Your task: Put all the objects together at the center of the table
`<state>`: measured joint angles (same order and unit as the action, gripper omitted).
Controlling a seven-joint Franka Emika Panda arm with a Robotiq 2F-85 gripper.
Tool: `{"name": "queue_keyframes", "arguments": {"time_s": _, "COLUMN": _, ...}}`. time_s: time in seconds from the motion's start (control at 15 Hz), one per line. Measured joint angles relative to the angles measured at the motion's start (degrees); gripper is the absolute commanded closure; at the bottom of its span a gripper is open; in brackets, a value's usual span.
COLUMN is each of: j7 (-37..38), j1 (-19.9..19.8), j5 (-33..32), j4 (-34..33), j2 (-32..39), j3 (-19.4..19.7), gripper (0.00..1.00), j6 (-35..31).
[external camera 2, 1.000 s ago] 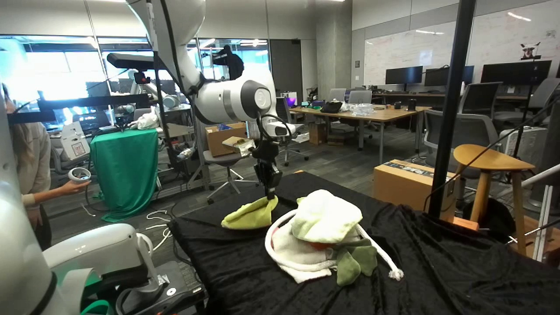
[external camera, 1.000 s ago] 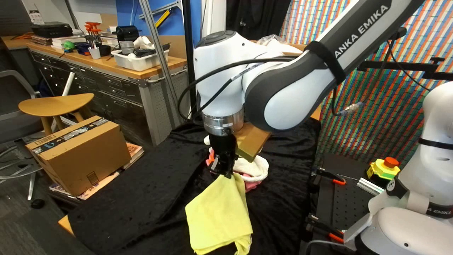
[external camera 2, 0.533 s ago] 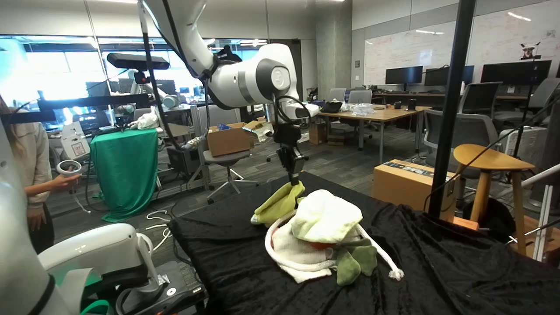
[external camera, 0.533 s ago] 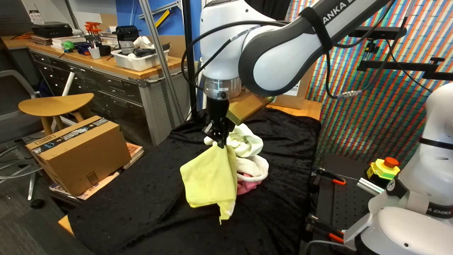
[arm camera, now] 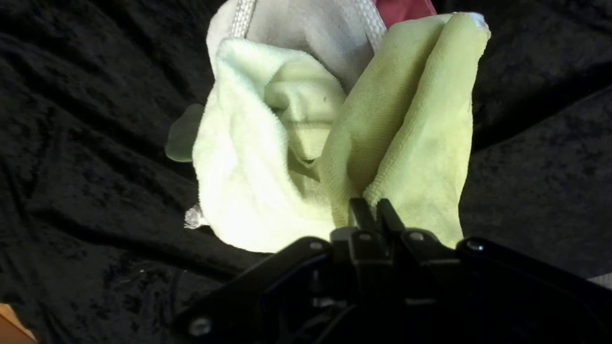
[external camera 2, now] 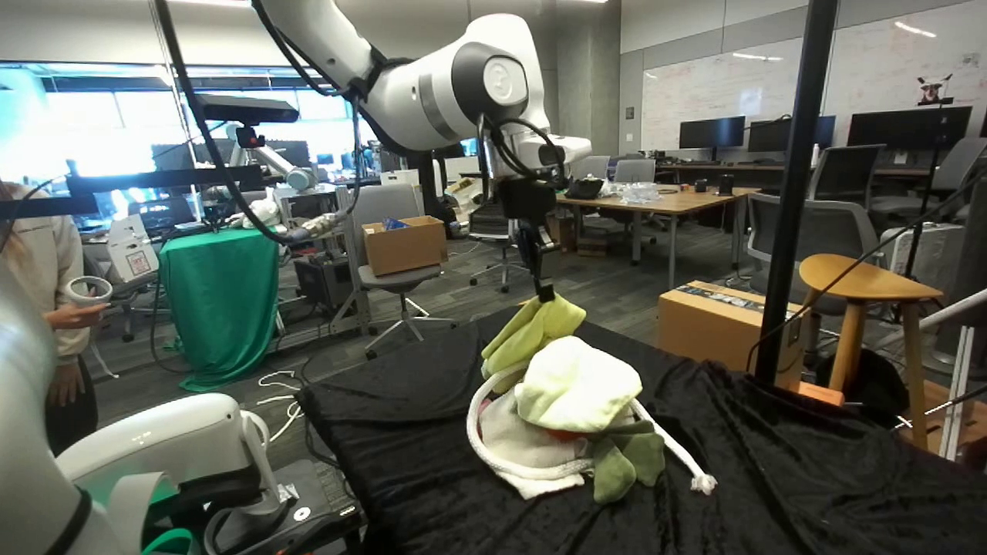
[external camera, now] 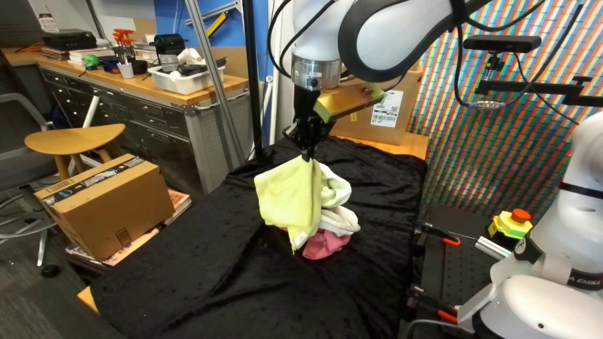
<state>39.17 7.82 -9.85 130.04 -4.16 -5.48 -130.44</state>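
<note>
the gripper [external camera 2: 546,294] pinches a corner of the pale yellow cloth [external camera: 286,195], hanging beside, perhaps touching, the white cloth [external camera 2: 578,385] heaped on the black-draped table [external camera: 202,278]. released at the side, it could slump clear; swept across, it could drag the white cloth by friction.

White arm [external camera 2: 420,102] bent, end effector [arm camera: 372,207] pointing down, fingertips [arm camera: 388,213] pinched, seemingly nearly touching

"EMIKA" lbl [external camera: 586,281] legible on wht robot base [external camera: 551,301].

Lab: robot arms [external camera: 405,35], workbench [external camera: 158,115], apparently whiteboard [external camera 2: 732,92]
</note>
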Motion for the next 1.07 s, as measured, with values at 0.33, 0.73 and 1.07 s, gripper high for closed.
{"name": "queue_keyframes", "arguments": {"time_s": 0.33, "j7": 1.29, "j1": -2.46, "j5": -0.11, "j4": 2.91, "j2": -3.7, "j3": -0.03, "gripper": 0.95, "j6": 3.13}}
{"name": "queue_keyframes", "arguments": {"time_s": 0.73, "j7": 7.37, "j1": -5.03, "j5": -6.42, "j4": 4.36, "j2": -1.4, "j3": -0.1, "gripper": 0.95, "j6": 3.23}}
{"name": "queue_keyframes", "arguments": {"time_s": 1.07, "j7": 9.66, "j1": -5.29, "j5": -7.68, "j4": 4.27, "j2": 3.46, "j3": -0.08, "gripper": 0.95, "j6": 3.29}}
